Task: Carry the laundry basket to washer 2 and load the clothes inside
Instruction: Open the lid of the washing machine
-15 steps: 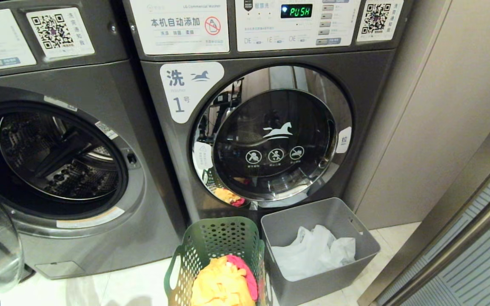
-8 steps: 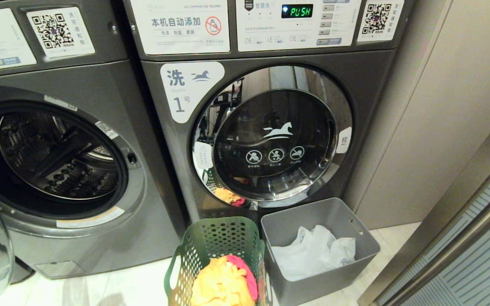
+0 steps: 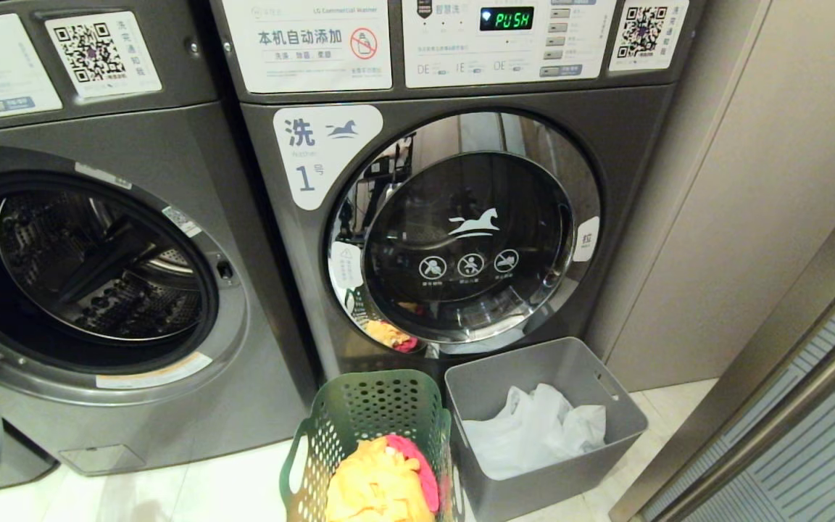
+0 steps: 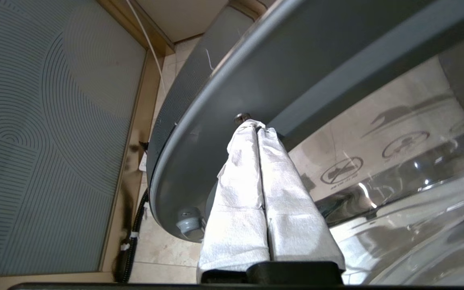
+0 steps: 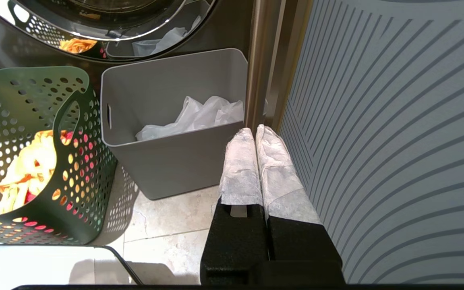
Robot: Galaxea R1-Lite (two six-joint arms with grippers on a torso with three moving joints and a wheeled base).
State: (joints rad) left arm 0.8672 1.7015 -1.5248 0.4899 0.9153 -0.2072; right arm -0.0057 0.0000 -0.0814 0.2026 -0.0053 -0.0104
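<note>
**Labels and surfaces at the two washers**

In the head view we read "LG Commercial Washer" on a white panel of the closed machine (image 3: 454, 217), whose green display (image 3: 506, 18) shows "PUSH". Its white label (image 3: 323, 148) carries a blue "1" and a horse logo, and a white horse and three round warning signs mark its dark glass door (image 3: 468, 246), ringed in mirror-bright chrome. QR code stickers sit on both control panels. The washer on the left (image 3: 98, 290) stands open, its perforated steel drum (image 3: 91, 268) bare to view; we can read no number on it.

The laundry basket (image 3: 359, 428), dark green plastic dotted with round holes and with an oval handle cut-out, stands on the pale tiled floor (image 3: 229, 486) just before the closed machine. The clothes (image 3: 377, 486) lie in it, soft yellow over pink-red. Just beside it on the right is a plain grey solid-walled bin (image 3: 570, 428) with crumpled white material (image 3: 533, 428).

Our left gripper (image 4: 251, 123), wrapped in white textured fabric, has its jaws pressed together on nothing, tip at a small screw on the grey rim of the open door (image 4: 296, 80), next to its clear curved glass. Our right gripper (image 5: 255, 132), wrapped alike, is likewise closed and empty, hanging beside the bin near a ribbed grey panel (image 5: 397, 121).
</note>
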